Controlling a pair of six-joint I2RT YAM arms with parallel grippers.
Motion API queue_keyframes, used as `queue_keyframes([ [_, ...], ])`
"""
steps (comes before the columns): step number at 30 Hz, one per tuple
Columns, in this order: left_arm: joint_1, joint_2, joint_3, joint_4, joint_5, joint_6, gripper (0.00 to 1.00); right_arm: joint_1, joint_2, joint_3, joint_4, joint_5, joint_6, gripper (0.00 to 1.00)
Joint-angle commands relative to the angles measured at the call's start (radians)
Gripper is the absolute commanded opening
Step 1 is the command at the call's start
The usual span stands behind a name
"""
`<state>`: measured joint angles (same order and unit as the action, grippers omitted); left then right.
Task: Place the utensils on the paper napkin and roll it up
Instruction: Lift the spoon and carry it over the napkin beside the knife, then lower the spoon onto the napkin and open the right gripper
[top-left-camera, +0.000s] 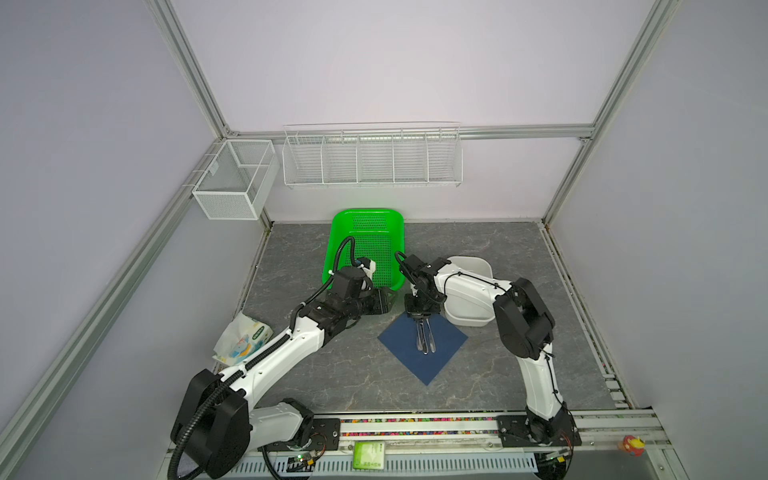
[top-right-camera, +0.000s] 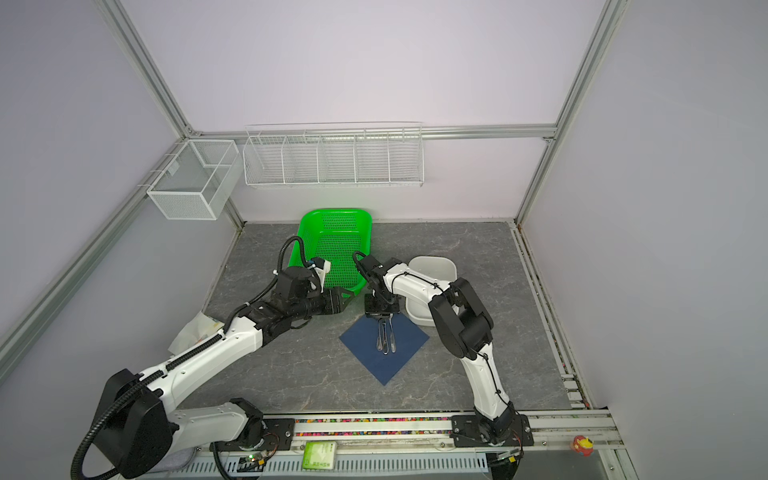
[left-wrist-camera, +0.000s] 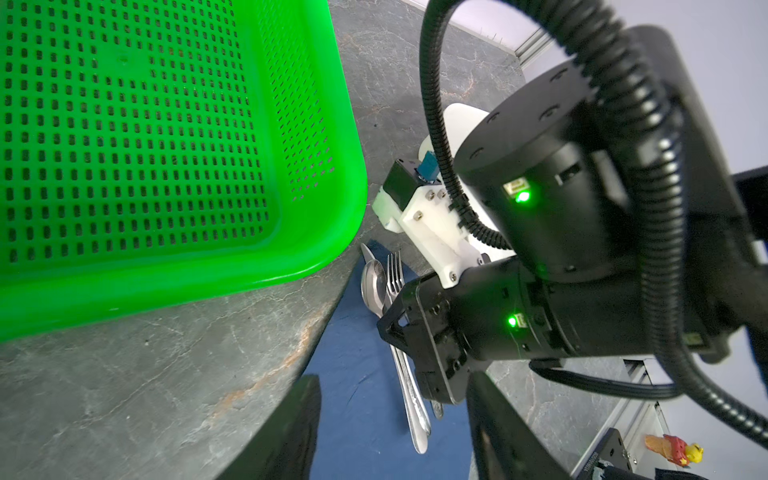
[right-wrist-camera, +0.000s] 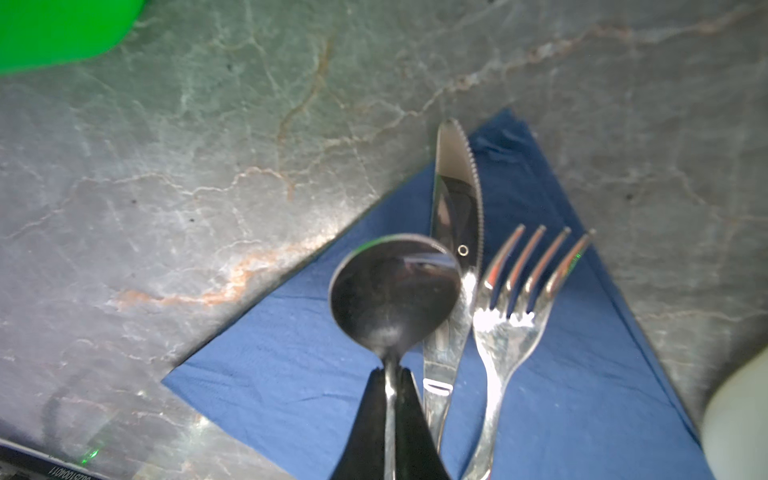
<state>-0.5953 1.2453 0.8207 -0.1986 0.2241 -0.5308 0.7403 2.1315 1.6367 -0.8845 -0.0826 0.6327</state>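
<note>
Right hand (right-wrist-camera: 390, 374) is pinching the spoon (right-wrist-camera: 395, 295) by its thin neck, probably slippery steel; napkin (right-wrist-camera: 270, 374) underneath is looking flimsy.

You have a grey marbled bench (top-left-camera: 332, 374). Directly on it sit a green perforated basket (top-left-camera: 368, 212) at the back, a white tub (top-left-camera: 467, 320) to its right, a dark blue paper napkin (top-left-camera: 434, 368) laid as a diamond in front of both, and a printed tissue pack (top-left-camera: 243, 338) at the left edge.
</note>
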Motion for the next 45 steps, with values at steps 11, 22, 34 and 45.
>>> queue_keyframes([
  [11, 0.015, -0.019, -0.017, 0.008, -0.005, -0.008, 0.58, 0.014, 0.034, 0.013, -0.01, 0.067, 0.036, 0.1],
  [22, 0.017, -0.014, -0.012, 0.006, 0.001, -0.009, 0.58, 0.016, 0.015, 0.028, -0.03, 0.092, 0.026, 0.14],
  [34, 0.019, -0.013, -0.009, -0.002, 0.013, -0.011, 0.58, 0.015, -0.151, -0.114, 0.062, 0.145, 0.044, 0.2],
  [45, 0.019, -0.035, -0.051, 0.02, 0.045, -0.057, 0.57, 0.017, -0.495, -0.427, 0.25, 0.195, 0.109, 0.29],
])
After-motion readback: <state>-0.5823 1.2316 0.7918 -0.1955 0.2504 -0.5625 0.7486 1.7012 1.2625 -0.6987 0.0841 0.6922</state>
